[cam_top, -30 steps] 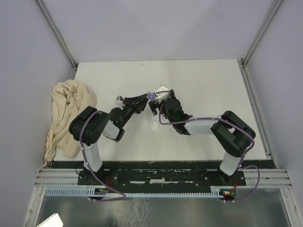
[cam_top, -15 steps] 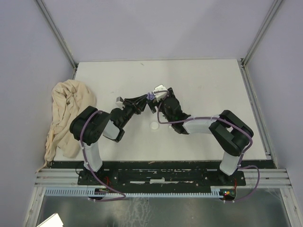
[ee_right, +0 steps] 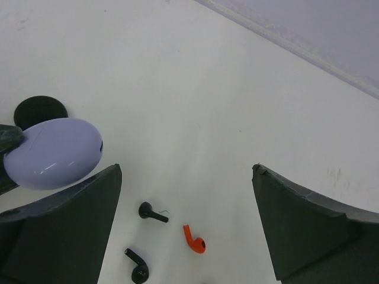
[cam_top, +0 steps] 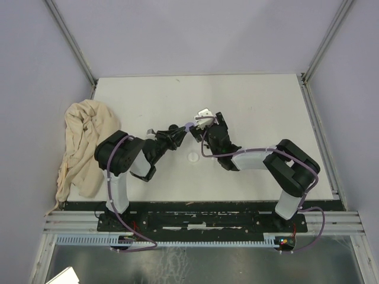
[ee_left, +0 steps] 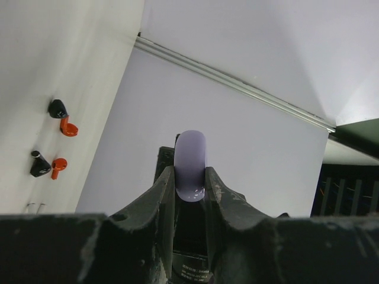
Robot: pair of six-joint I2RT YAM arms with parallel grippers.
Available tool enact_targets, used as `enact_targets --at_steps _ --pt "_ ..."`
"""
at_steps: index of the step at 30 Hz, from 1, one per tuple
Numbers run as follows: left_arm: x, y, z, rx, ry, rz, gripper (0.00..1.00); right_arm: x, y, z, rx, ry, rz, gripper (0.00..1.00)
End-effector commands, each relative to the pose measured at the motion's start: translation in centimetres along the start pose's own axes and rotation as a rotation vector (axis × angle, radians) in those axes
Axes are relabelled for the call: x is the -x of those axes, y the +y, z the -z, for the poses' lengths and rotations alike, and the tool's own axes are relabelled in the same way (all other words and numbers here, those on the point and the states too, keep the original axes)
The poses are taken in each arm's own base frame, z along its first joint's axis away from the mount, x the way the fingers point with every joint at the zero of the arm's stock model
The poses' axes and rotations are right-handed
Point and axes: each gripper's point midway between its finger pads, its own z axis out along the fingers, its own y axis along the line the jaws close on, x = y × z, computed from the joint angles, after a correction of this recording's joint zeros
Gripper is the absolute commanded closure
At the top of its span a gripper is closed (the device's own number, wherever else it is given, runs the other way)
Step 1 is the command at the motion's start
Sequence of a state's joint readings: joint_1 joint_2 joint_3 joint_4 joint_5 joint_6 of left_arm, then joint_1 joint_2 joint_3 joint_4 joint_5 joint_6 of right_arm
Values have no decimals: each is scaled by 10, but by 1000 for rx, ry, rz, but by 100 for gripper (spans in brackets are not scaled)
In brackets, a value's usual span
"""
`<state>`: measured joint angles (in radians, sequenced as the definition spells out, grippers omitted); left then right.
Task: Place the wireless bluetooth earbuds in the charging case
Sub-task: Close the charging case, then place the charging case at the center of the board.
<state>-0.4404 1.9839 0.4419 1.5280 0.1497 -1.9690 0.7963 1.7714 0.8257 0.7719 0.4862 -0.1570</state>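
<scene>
Well, the room has pale lilac-grey walls with metal bars running up the corners. A big white table fills the middle. It looks smooth and plain, with only a few faint marks on it. Along its near edge are a black bar and metal rails, where the two arms are bolted down.

A crumpled cream cloth lies on the far left side of the table and hangs over the edge.

The left arm and the right arm both reach in and meet near the middle of the table.

The right gripper is spread wide and has nothing in it. The left gripper is squeezed tight on the charging case. It is a smooth, shiny lilac pebble, held up off the table between the two black fingers.

A small white disc sits on the table just near of the two grippers. A black disc lies by the case in the right wrist view.

The earbuds are tiny. Two black ones and a red one lie loose on the table under the right gripper. The left wrist view shows two black and two red.

Some tiny white print sits on the right arm, behind the left gripper's fingers, too small to read.
</scene>
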Motion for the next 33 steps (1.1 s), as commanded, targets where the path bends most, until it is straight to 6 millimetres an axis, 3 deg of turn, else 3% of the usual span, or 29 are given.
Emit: enact_targets --at_steps 1,7,9,16,21,26,33 --pt "-9 -15 -4 -82 42 -46 97 31 -32 9 -117 -74 -18 1" --pt "6 -10 -39 -23 57 -160 97 8 -77 17 -226 189 -163 1" --pt "12 -4 -58 27 72 -237 97 -4 -84 22 -170 298 -237 1" --pt "37 15 -116 212 114 -545 97 -8 -94 37 -94 416 -316 1" --pt "55 27 -136 349 108 -713 97 -9 -83 40 -18 429 -367 1" --pt "68 39 -140 419 107 -785 97 -10 -67 39 70 442 -369 1" --pt "76 51 -141 475 122 -831 94 -6 -15 44 338 457 -384 7"
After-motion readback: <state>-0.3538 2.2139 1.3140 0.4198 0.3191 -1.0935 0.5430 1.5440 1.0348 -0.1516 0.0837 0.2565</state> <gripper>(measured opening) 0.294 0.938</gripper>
